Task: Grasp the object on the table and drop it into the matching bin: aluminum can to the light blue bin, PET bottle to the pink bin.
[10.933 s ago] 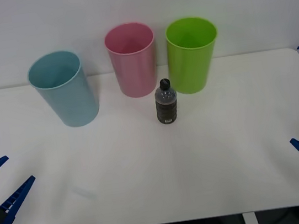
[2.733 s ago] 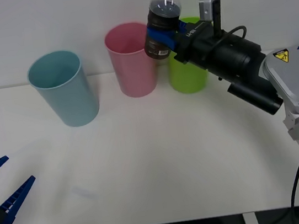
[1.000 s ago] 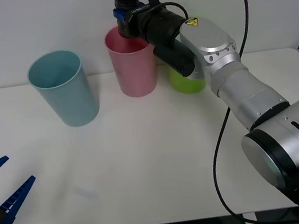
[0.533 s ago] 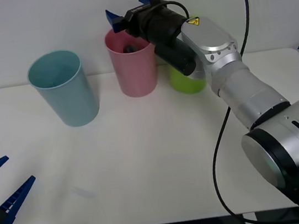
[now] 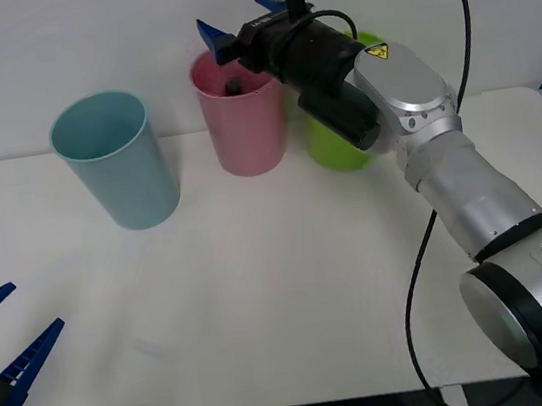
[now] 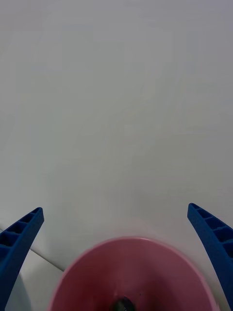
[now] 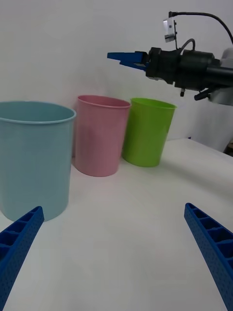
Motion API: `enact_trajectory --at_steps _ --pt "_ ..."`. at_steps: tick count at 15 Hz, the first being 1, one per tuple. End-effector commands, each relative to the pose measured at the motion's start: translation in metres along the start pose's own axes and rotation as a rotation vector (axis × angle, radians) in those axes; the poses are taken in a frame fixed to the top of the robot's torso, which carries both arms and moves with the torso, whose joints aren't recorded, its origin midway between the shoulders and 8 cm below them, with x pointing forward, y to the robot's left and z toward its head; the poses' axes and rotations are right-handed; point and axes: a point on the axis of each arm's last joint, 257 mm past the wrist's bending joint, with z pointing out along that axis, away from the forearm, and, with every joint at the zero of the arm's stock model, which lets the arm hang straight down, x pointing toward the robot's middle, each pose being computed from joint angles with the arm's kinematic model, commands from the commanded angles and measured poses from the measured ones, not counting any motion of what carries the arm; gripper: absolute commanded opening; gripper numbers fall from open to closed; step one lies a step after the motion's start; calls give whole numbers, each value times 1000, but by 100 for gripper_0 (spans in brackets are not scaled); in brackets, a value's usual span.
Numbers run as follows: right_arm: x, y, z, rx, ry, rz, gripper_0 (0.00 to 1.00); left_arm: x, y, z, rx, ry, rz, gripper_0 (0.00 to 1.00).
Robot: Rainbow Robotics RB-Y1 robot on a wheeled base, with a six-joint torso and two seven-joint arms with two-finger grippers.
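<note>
The PET bottle (image 5: 234, 88) lies inside the pink bin (image 5: 243, 131); only its black cap shows through the open mouth, and it is also seen as a dark spot (image 6: 123, 305) deep in the pink bin (image 6: 92, 272). My right gripper (image 5: 239, 22) hangs open just above that bin's mouth with nothing between its fingers. The light blue bin (image 5: 116, 164) stands to the left on the white table (image 5: 284, 292). My left gripper (image 5: 6, 341) rests open over the table's front left corner.
A lime green bin (image 5: 329, 149) stands right of the pink one, partly hidden behind my right arm. In the left wrist view the light blue bin (image 7: 34, 155), pink bin (image 7: 99, 136) and green bin (image 7: 145, 131) stand in a row, with the right gripper (image 7: 127, 57) above them.
The right gripper carried the bottle over the pink bin, opened, and the bottle fell in. Since then the arm has drawn back slightly to the right. The left arm has not moved.
</note>
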Motion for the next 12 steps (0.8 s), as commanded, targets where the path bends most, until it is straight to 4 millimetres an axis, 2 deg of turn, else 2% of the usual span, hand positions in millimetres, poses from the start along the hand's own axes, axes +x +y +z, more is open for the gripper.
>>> enact_trajectory --at_steps 1,5,8,12 --pt "5 4 -18 -41 -12 2 100 0 0 0 0 0 0 100" --pt "11 4 -48 -72 -26 -8 100 0 0 0 0 0 0 100" --pt "16 5 -77 -113 -31 -28 100 0 0 0 0 0 0 100" --pt "34 2 -125 -163 -10 -46 100 0 0 0 0 0 0 100"
